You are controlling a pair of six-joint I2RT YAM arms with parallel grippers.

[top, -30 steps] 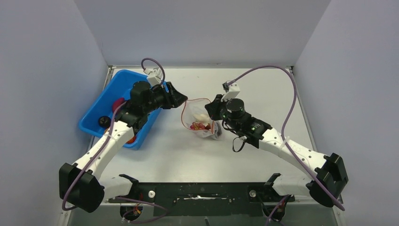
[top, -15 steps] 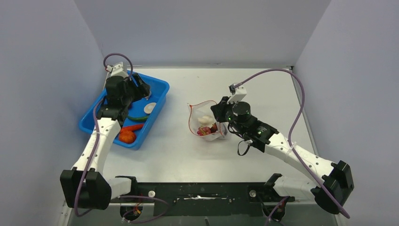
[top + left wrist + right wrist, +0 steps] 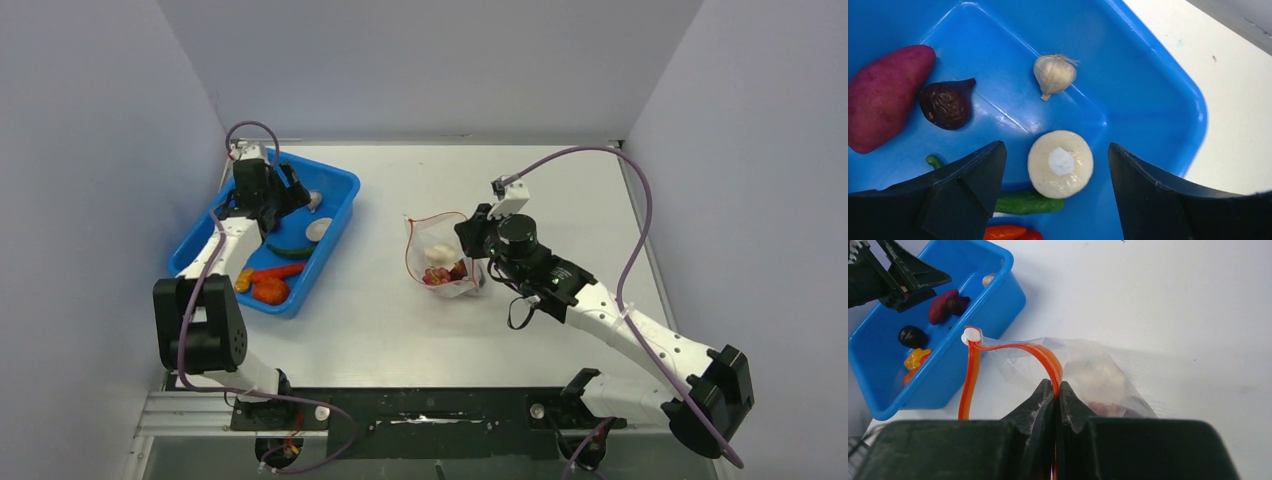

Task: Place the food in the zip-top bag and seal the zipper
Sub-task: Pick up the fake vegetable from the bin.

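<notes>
Right pincer [image 3: 1056,388] — clamped on zipper [image 3: 971,374].

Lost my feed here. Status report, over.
Left gripper open above white round piece in blue bin. Right gripper shut on zipper, zip-top bag mouth open. Some food bagged; no obstruction seen.

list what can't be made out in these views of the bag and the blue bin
- Right wrist view: the right end effector hides the zipper below its pinch; the zip-top bag film blurs the food inside.
- Left wrist view: the green piece runs under the white disc and the left end effector; the red piece is cut off by the bottom edge.
</notes>
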